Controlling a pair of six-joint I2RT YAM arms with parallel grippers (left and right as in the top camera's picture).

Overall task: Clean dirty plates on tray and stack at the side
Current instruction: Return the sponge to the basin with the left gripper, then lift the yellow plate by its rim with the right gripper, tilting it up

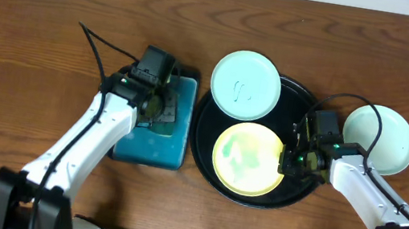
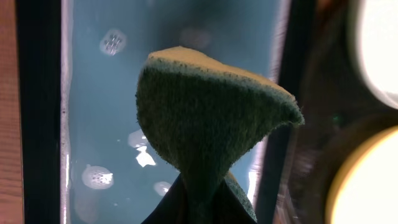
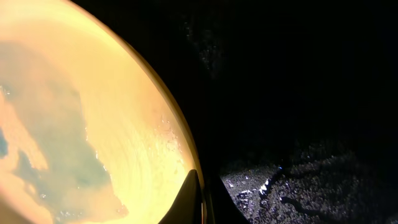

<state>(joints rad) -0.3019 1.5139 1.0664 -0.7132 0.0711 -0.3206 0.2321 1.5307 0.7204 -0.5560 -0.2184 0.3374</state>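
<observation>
left pincer point(image 1: 159, 100) grips a sponge point(image 2: 211, 118) above the teal tray point(image 1: 152, 151). right pincer point(image 1: 292, 162) pinches narrow on the yellow plate point(image 1: 246, 160) rim inside the black tray point(image 1: 303, 105); a mint plate point(image 1: 245, 84) overlaps the tray's far rim, and a second mint plate point(image 1: 384, 137) sits on the surface just right.

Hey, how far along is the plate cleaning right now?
Done: one mint plate sits off the black tray, looking clean. In hand: the left gripper pinches a sponge over the teal tray; the right gripper pinches the smeared yellow plate. Left: that plate and the scribbled mint plate.
</observation>
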